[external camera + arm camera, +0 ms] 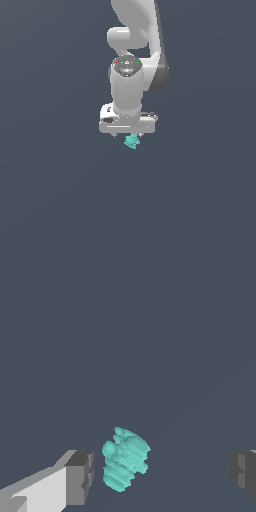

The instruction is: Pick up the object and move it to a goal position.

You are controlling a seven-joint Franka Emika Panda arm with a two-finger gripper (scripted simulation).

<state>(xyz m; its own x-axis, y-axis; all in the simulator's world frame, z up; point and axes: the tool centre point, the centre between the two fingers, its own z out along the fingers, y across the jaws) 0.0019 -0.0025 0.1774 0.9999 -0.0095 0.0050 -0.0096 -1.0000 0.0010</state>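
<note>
Gripper [162, 476] agape around object [125, 458].

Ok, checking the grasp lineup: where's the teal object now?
In the exterior view the teal object sits just under the gripper; the wrist view shows it between the open jaws, nearer one finger, untouched.

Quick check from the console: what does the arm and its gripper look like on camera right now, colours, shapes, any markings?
The arm is glossy white with rounded, bulbous links and a dark grey band down one side. A round grey cap with small red and green dots tops the wrist. The gripper has a flat, wide white body; its fingers are white with dark grey, blocky pads. No cables show.
</note>
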